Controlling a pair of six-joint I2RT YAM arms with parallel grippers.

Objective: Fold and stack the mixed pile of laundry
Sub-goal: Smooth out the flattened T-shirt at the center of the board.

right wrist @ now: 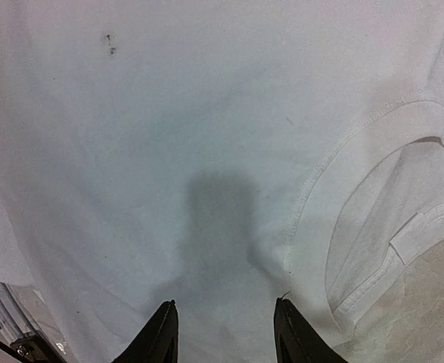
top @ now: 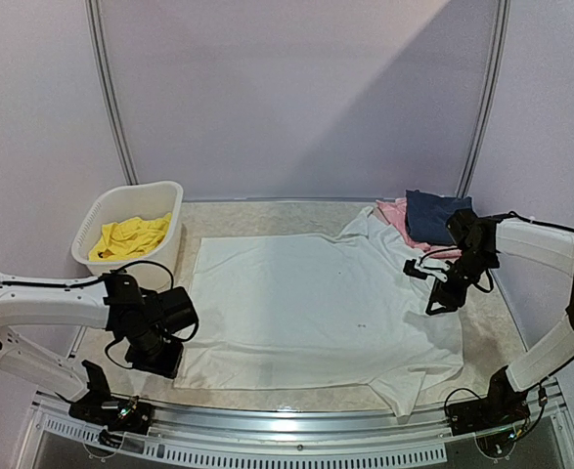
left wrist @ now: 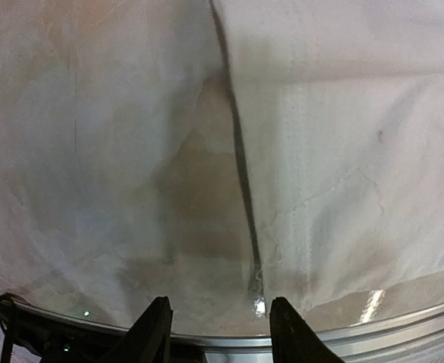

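Site was robotics test booth, not home. Evidence: plain pale wall panels (top: 296, 88) stood on all sides, with curved metal poles (top: 110, 98) against them. Beige table (top: 267, 210) was edged at near side with aluminium rail (top: 296, 420). Left arm (top: 42, 303) and right arm (top: 541, 239) were bolted there, black cables (top: 150, 262) exposed. Domestic articles noted: white plastic basket (top: 130, 193), white T-shirt (top: 306, 303) spread flat on table.

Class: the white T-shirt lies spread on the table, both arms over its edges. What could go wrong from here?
1. The left end effector hangs open at the edge of the T-shirt; closing could miss the cloth.
2. The near sleeve lies by the table rim and might slide off when pulled.
3. The right arm is close to the pink and navy stack; a swing may topple it.
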